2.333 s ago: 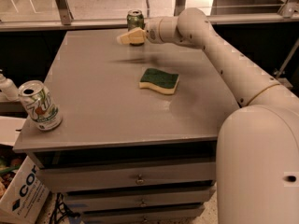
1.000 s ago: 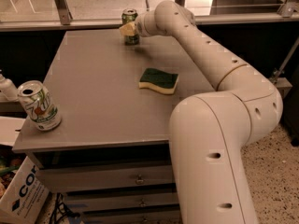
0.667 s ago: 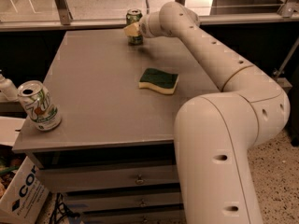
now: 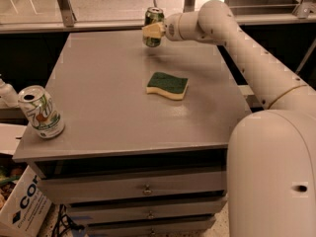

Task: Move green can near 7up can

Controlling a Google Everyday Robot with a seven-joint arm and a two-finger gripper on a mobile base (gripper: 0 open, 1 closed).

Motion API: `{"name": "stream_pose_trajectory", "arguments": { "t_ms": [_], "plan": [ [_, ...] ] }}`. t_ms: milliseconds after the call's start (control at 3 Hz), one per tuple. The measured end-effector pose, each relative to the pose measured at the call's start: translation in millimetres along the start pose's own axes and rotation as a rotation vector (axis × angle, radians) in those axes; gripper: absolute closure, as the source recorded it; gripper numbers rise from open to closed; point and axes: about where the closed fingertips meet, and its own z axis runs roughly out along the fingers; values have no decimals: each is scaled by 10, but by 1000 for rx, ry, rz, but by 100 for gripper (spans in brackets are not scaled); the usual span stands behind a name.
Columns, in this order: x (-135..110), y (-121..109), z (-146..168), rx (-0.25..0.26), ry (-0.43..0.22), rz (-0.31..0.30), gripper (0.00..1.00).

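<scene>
The green can (image 4: 154,19) is at the far edge of the grey table (image 4: 103,83), near the middle. My gripper (image 4: 153,31) reaches in from the right and is shut on the can, with a pale finger (image 4: 151,31) across its front. The can seems to be held just above the table top. The 7up can (image 4: 41,112) stands upright at the table's front left corner, far from the green can.
A green and yellow sponge (image 4: 168,85) lies right of the table's middle, in front of the green can. A white bottle (image 4: 6,93) and a cardboard box (image 4: 19,206) are off the table's left side. Drawers (image 4: 143,186) sit under the table top. My arm spans the right side.
The gripper has closed around the green can at the far edge. The can has shifted slightly to the right and seems a little raised. The 7up can and sponge have not moved.
</scene>
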Motion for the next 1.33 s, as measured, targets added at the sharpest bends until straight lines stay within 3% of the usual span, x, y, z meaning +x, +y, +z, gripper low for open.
{"name": "stream_pose_trajectory", "arguments": {
  "t_ms": [333,1000,1333],
  "plan": [
    [-30,354,-380,-182,-41,-8,100],
    [59,1474,-1049,-579,-12,-121,100],
    [118,1548,-1070,-611,7,-127,100]
  ]
}}
